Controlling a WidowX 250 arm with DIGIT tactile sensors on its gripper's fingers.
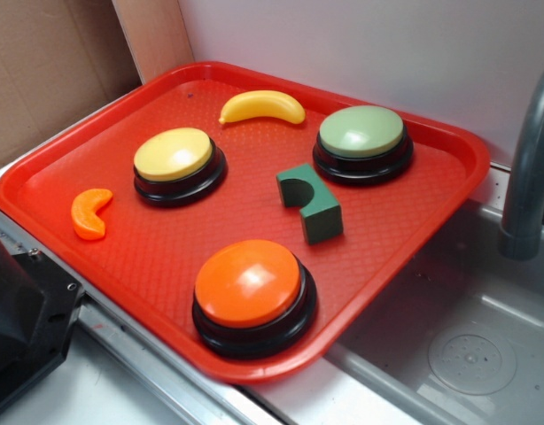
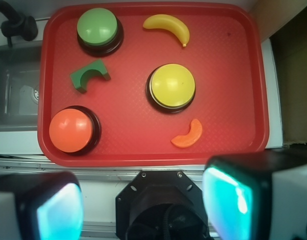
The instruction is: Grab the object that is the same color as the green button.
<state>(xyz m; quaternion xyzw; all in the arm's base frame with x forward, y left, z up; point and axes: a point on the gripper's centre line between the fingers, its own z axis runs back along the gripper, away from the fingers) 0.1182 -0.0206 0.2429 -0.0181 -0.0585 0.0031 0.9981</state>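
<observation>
Red textured plastic fills the exterior view: the tray carries the green block near its middle, just in front of the green button at the far right corner. You see no gripper here. The block is matte and square-edged, with an arch cut out of one side, while the domes are smooth and glossy.

From the wrist view, the gripper hangs released, fingers spread wide, off the tray's near edge and well apart from the block. Your risk is crowding: the orange button and green button flank the block, so a wide descent could strike a dome. Grip across the arch and it may twist loose.
</observation>
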